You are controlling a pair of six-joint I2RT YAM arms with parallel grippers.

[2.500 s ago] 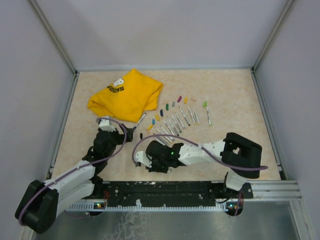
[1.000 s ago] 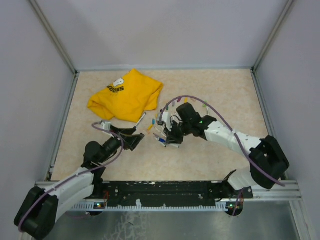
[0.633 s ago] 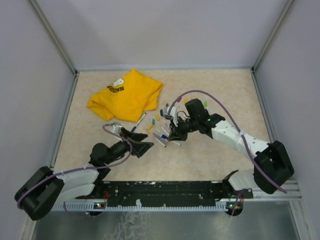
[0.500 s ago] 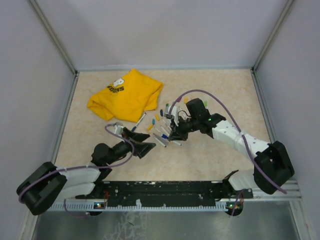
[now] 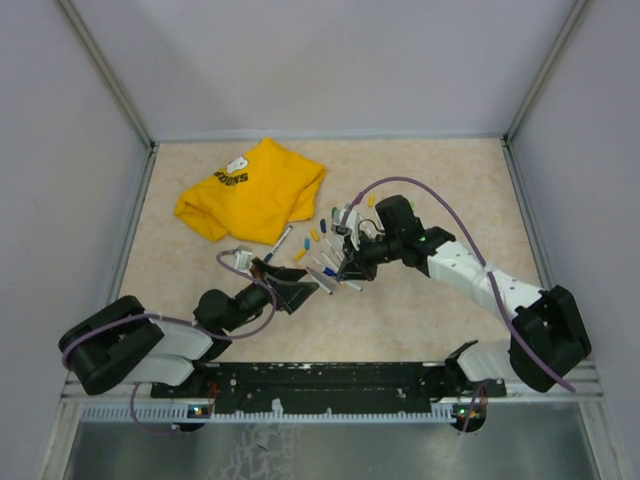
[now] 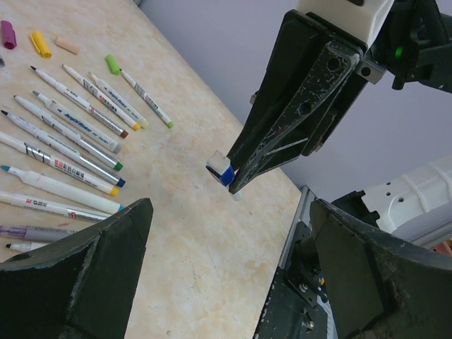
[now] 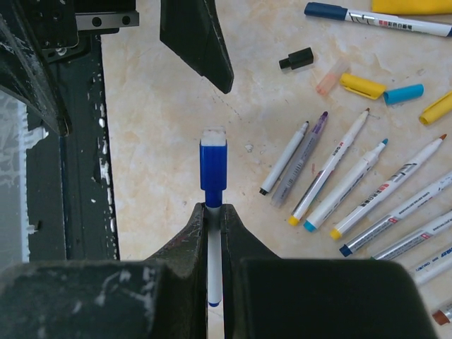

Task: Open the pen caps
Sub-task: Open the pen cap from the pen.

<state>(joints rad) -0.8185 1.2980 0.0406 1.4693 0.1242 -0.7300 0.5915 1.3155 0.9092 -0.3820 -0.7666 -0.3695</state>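
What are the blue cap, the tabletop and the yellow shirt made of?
Blue cap on the pen: likely plastic, smooth with a slight sheen. Tabletop: probably laminate, a flat mottled beige stone pattern. Shirt: fabric, matte, soft folds and creases.

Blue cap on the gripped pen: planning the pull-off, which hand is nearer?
Right. The right hand is shut on the pen just behind the blue cap; the left hand is open, short of it.
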